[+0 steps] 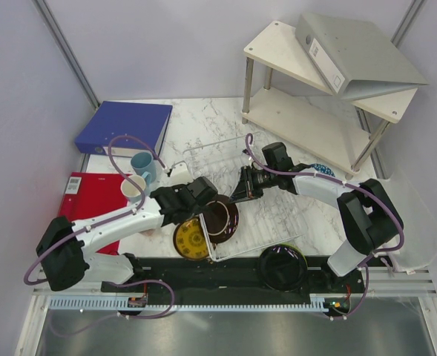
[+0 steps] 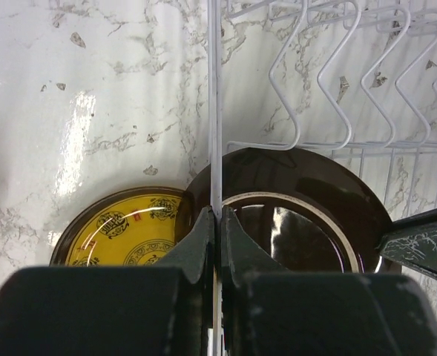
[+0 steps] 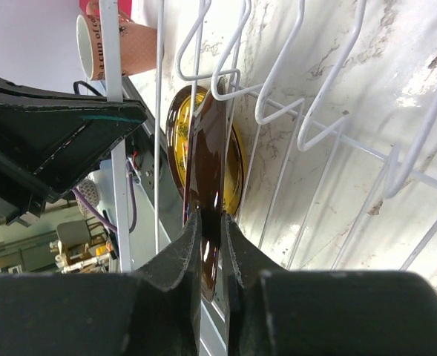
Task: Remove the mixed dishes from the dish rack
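The wire dish rack point(image 1: 277, 215) sits mid-table. My left gripper point(image 1: 206, 195) is shut on the rack's left rim wire point(image 2: 217, 133); its fingertips point(image 2: 217, 216) pinch that wire. My right gripper point(image 1: 238, 194) is shut on the rim of the dark red-black plate point(image 1: 222, 218), which stands on edge in the rack's near-left corner point(image 3: 207, 159). That plate also shows in the left wrist view point(image 2: 300, 215). The yellow-brown plate point(image 1: 190, 239) lies on the table just outside the rack's left side point(image 2: 122, 233). The glossy black plate point(image 1: 283, 267) lies at the front. A lime green plate peeks out from under it.
A light-blue mug point(image 1: 144, 165) and a white mug point(image 1: 134, 187) stand left of the rack, by a blue binder point(image 1: 123, 127) and a red folder point(image 1: 92, 199). The small blue dish point(image 1: 323, 169) peeks out behind the right arm. A white two-tier shelf point(image 1: 314, 122) carries a grey binder point(image 1: 355, 52).
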